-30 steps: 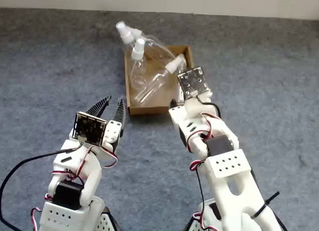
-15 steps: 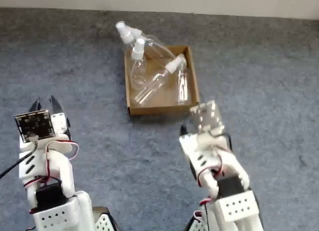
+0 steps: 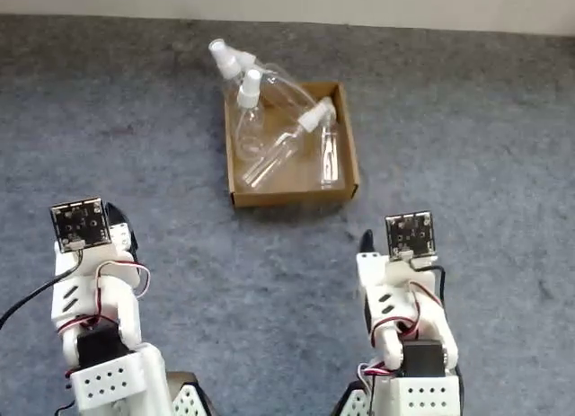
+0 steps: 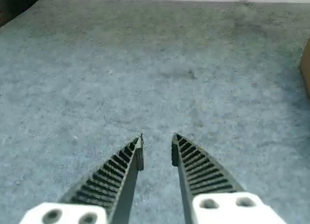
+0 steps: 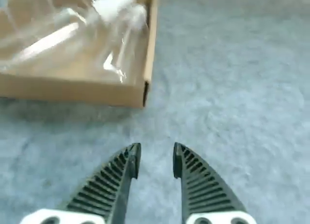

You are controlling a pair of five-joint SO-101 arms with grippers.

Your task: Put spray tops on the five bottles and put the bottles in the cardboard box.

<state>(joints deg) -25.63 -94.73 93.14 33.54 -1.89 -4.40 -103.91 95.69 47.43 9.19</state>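
Capped bottles lie in the cardboard box. Left gripper and right gripper stand parted, empty, short of the box. We judge packing finished; next, confirm five.

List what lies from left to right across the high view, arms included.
In order: left arm → cardboard box → right arm. The spray bottles overlap the box, so they have no place of their own.

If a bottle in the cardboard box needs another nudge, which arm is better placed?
Right, probably. The right claw is open with the cardboard box just ahead of it; the left claw, also open, faces bare carpet off to the box's side.
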